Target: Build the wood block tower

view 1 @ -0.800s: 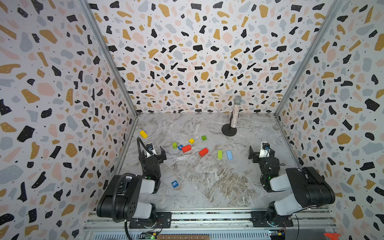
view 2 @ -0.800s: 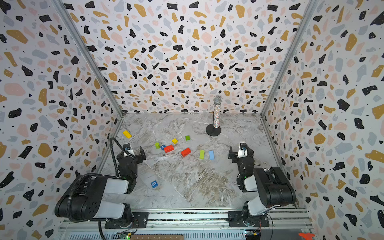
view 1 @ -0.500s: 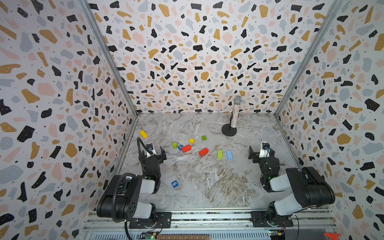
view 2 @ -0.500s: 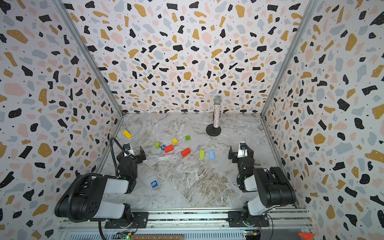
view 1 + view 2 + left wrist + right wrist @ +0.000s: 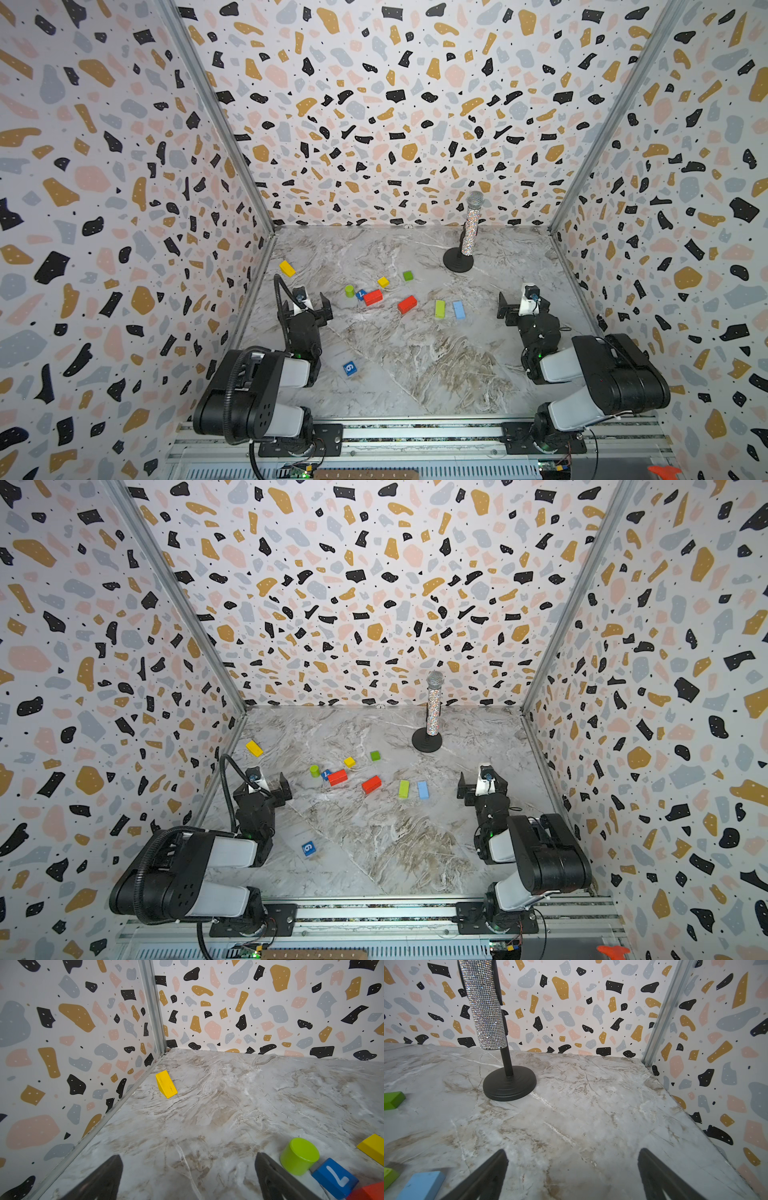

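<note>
The wood blocks lie loose on the marble table (image 5: 415, 365); no tower is in view. A yellow brick (image 5: 286, 268) sits by the left wall. In the middle are a green cylinder (image 5: 349, 290), a dark blue cube (image 5: 360, 294), two red bricks (image 5: 372, 297) (image 5: 407, 304), a yellow cube (image 5: 383, 282), a green cube (image 5: 407, 275), a lime brick (image 5: 439, 308) and a light blue brick (image 5: 458, 309). A blue cube marked 6 (image 5: 350, 368) lies near the front. My left gripper (image 5: 305, 307) (image 5: 188, 1167) and right gripper (image 5: 521, 307) (image 5: 572, 1159) are open, empty and low over bare table.
A glittery microphone (image 5: 471, 232) on a round black base (image 5: 458, 262) stands at the back right, ahead of my right gripper. Patterned walls close in the left, right and back sides. A metal rail (image 5: 415, 432) runs along the front.
</note>
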Robot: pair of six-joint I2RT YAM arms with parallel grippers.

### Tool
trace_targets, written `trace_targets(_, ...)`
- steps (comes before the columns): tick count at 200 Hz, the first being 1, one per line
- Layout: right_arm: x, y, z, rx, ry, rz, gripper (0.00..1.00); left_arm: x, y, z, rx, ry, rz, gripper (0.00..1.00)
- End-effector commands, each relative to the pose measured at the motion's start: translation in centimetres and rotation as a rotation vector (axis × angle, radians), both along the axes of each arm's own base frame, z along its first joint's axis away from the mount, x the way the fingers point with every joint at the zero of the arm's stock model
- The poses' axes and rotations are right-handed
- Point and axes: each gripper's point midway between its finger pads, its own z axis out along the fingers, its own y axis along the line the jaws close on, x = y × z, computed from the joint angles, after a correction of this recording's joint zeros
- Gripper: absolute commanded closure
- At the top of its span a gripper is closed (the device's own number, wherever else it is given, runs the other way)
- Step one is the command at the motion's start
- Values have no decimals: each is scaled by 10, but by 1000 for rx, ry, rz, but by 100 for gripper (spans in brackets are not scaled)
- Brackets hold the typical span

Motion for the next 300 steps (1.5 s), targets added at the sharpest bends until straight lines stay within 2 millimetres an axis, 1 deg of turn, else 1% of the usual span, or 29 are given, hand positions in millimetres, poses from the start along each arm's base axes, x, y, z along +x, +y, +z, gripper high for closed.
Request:
trace_targets(1,4,0,8,9,-21,5,1,4,2,16,-3,-61,13,0)
trace_targets(76,6,0,8,6,-19,3,1,6,2,16,-2,-56,10,0)
trace_targets(90,6,0,8,4,-20,3,1,4,2,18,-2,-67,10,0)
trace_targets(98,5,1,8,0,-19,1,1,3,9,25,-12,-88,55,0)
trace_targets(104,4,0,10,-7,-26,-9,1,6,13,26,-23,-72,89,0)
trace_targets(111,3,-3,12,-12,-32,-50,1,13,12,24,-15,-16,83,0)
trace_targets(117,1,-5,15,-15,-41,-74,1,18,11,25,-1,14,78,0)
trace_targets(121,0,-7,21,-15,-57,-92,1,21,10,27,5,23,74,0)
trace_targets(123,-1,-8,18,-20,-40,-101,1,22,10,27,8,34,72,0)
trace_targets(127,0,-9,20,-31,-26,-124,1,23,10,29,12,46,69,0)
trace_targets(134,6,-5,22,-50,20,-129,1,25,10,35,11,48,70,0)
trace_targets(135,7,-4,26,-48,13,-127,1,25,10,36,10,47,71,0)
trace_targets(142,12,1,32,-52,47,-121,1,24,10,43,3,37,74,0)
trace_targets(152,14,7,48,-42,37,-119,1,24,10,54,-12,21,78,0)
trace_targets(168,15,18,75,-27,21,-102,1,26,4,69,-19,31,83,0)
trace_targets(172,15,21,78,-21,35,-100,1,27,0,75,-13,30,81,0)
trace_targets(180,17,28,91,2,50,-86,1,29,-10,84,-6,26,61,0)
trace_targets(189,18,39,101,27,76,-48,6,32,-25,97,-14,17,15,0)
trace_targets(198,19,54,107,47,110,16,9,35,-40,109,-30,15,-22,0)
trace_targets(214,20,87,114,67,176,144,9,38,-64,128,-67,32,-69,0)
trace_targets(217,19,93,110,62,206,166,9,37,-68,131,-74,38,-78,0)
trace_targets(222,20,104,111,58,236,200,10,36,-74,130,-81,64,-90,0)
trace_targets(228,18,117,104,44,291,235,10,35,-83,135,-90,69,-107,0)
trace_targets(240,14,146,98,9,370,317,10,32,-102,142,-89,83,-153,0)
trace_targets(253,7,170,84,-44,466,373,9,29,-119,147,-78,116,-184,0)
trace_targets(262,3,182,78,-60,513,404,10,27,-127,147,-71,158,-185,0)
trace_targets(278,-7,202,68,-78,579,469,9,21,-135,138,-97,251,-199,0)
trace_targets(290,-12,212,63,-90,614,500,9,15,-138,132,-131,297,-217,0)
trace_targets(300,-15,219,63,-79,627,534,10,8,-139,126,-165,320,-222,0)
